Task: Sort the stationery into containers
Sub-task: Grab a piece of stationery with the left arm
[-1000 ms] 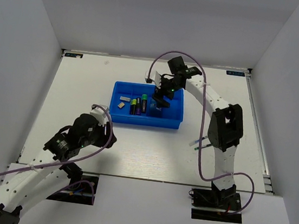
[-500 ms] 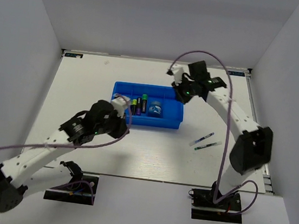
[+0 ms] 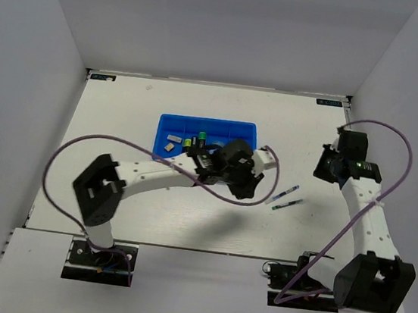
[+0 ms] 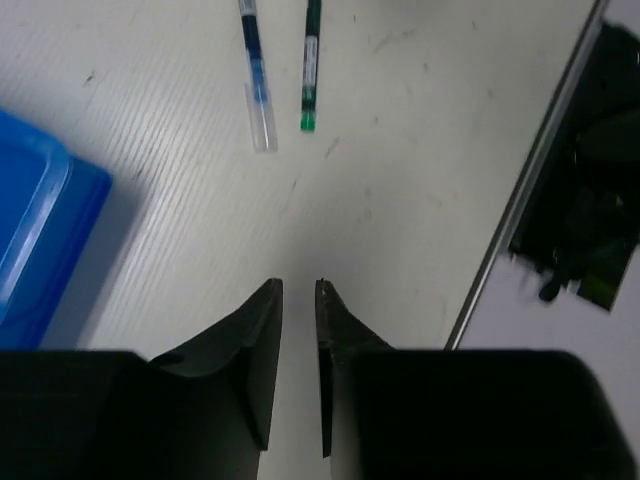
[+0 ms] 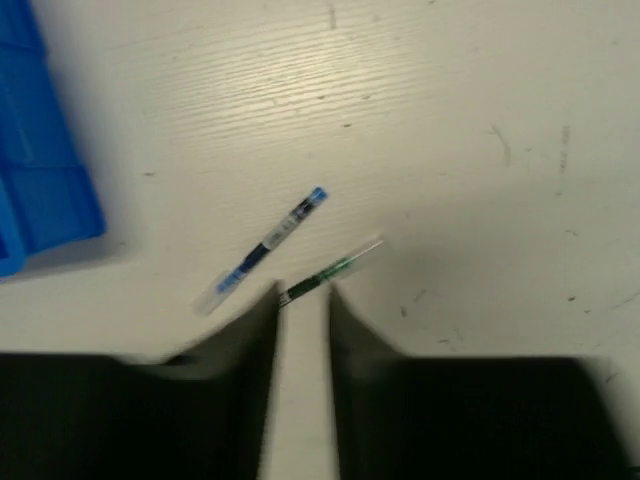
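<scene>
The blue tray (image 3: 169,123) holds two pale erasers (image 3: 173,138) and short markers (image 3: 202,136); my left arm crosses its right half and hides what lies there. Two thin pens lie on the table right of the tray, one blue (image 3: 287,190) and one green (image 3: 288,204). My left gripper (image 3: 253,176) hovers just right of the tray, pointing at the pens, the blue pen (image 4: 257,85) and green pen (image 4: 311,72) ahead of it. Its jaws are nearly shut and empty. My right gripper (image 3: 322,170) hangs right of the pens, nearly shut and empty, with the green pen (image 5: 331,270) just past its fingertips.
The tray's corner shows at the left edge in the left wrist view (image 4: 35,235) and in the right wrist view (image 5: 40,160). The table's right edge rail (image 4: 520,200) runs well away from the pens. White walls enclose the table.
My left arm swung from the near left across the tray to its right side. My right arm left the tray, moved to the far right, and its jaws closed.
</scene>
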Robot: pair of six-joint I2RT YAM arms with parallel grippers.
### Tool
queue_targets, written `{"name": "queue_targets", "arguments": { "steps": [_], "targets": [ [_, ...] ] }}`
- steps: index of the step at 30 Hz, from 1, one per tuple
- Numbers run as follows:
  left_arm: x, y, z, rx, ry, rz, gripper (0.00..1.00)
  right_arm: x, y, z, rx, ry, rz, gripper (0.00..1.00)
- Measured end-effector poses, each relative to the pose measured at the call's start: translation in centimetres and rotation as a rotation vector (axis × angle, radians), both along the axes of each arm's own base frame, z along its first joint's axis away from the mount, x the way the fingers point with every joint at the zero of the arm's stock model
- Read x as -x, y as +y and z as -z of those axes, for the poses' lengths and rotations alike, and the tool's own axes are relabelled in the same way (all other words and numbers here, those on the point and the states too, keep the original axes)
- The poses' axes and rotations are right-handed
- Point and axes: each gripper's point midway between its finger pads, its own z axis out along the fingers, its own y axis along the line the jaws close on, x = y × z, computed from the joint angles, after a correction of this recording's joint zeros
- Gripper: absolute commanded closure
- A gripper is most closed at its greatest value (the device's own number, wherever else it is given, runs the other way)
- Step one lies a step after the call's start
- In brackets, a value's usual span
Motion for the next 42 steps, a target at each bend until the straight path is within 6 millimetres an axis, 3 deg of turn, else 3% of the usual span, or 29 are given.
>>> {"name": "queue_targets", "arguments": {
  "steps": [1,4,8,14,20,30,42],
  "targets": [
    [-0.5,-1.3,0.9,-0.005,0.002,0.007,0.92,0.3,-0.8,0.1,-0.008,-0.017,0.060,0.99],
    [-2.2,-5.5,3.0,-0.014,-0.013,0.019,0.96,1.2,-2.2,0.2,-0.031,-0.058,0.164,1.00],
    [-3.7,-10.1,4.8,-0.006,-0.063,0.018,0.87,1.7,-2.7,0.7,-0.078,-0.117,0.215,0.94],
    [-5.1,-13.7,6.6,0.011,-0.103,-0.014,0.62,2.4,-2.8,1.5,-0.126,-0.149,0.220,0.94],
    [-7.0,-15.1,8.5,0.001,-0.126,-0.073,0.60,1.9,-2.7,0.5,-0.166,-0.196,0.211,0.94],
    [-8.4,-14.9,11.9,-0.067,-0.143,-0.126,0.60,1.8,-2.0,0.1,-0.221,-0.206,0.197,0.93],
    [-8.9,-14.4,12.4,-0.102,-0.169,-0.156,0.55,1.9,-2.1,-0.3,-0.240,-0.219,0.201,0.93]
  ]
}}
